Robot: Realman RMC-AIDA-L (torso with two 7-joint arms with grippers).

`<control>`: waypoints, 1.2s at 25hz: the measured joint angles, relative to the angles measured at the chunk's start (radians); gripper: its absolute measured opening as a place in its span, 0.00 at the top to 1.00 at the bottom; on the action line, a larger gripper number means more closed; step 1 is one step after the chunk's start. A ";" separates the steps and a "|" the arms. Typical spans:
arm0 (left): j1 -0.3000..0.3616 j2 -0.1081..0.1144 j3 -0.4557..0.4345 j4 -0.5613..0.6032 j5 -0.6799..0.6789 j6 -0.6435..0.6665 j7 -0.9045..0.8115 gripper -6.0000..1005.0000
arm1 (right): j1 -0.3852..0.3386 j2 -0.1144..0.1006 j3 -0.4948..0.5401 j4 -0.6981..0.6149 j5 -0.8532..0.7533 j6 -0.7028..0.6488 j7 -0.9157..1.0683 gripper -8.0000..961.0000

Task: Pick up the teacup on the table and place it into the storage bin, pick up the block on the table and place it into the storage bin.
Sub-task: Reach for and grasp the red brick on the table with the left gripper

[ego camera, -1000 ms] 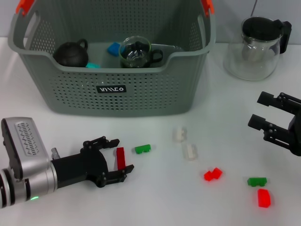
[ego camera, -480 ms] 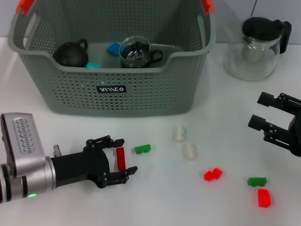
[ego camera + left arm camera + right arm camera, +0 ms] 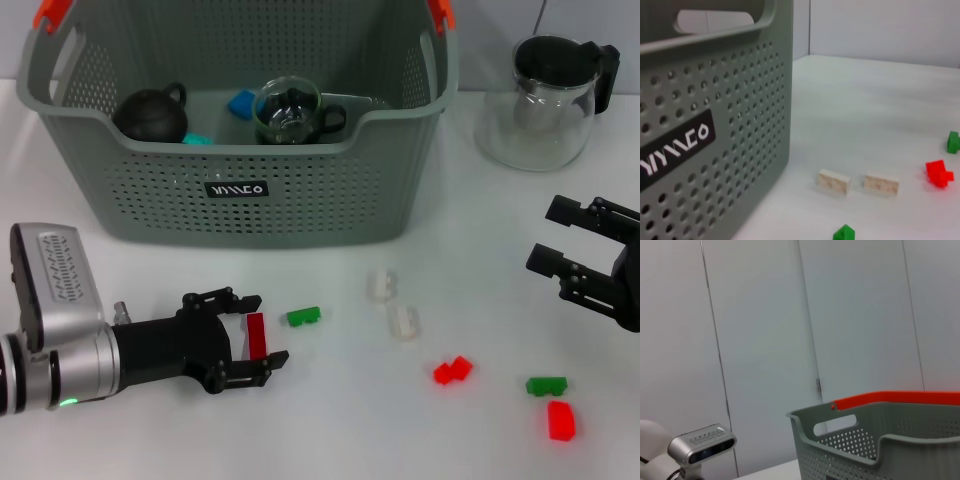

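Head view: left gripper (image 3: 246, 340) straddles the red block (image 3: 256, 336) before the storage bin (image 3: 240, 190), fingers open; close squarely, then lift. Right gripper (image 3: 567, 250) idles open.

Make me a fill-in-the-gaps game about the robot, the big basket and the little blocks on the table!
1. The robot's left hand has its fingers around a long ____ block.
2. Inside the grey-green perforated plastic storage bin, beside the round black teapot, sits a clear ____ teacup.
3. The glass jug with the black lid stands ____ the bin, on the white table.
4. The robot's right hand holds ____.

Missing words: red; glass; outside; nothing
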 joint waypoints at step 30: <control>0.020 -0.013 0.015 0.097 0.063 0.037 -0.091 0.20 | 0.008 -0.002 0.000 0.000 0.003 0.000 0.012 0.28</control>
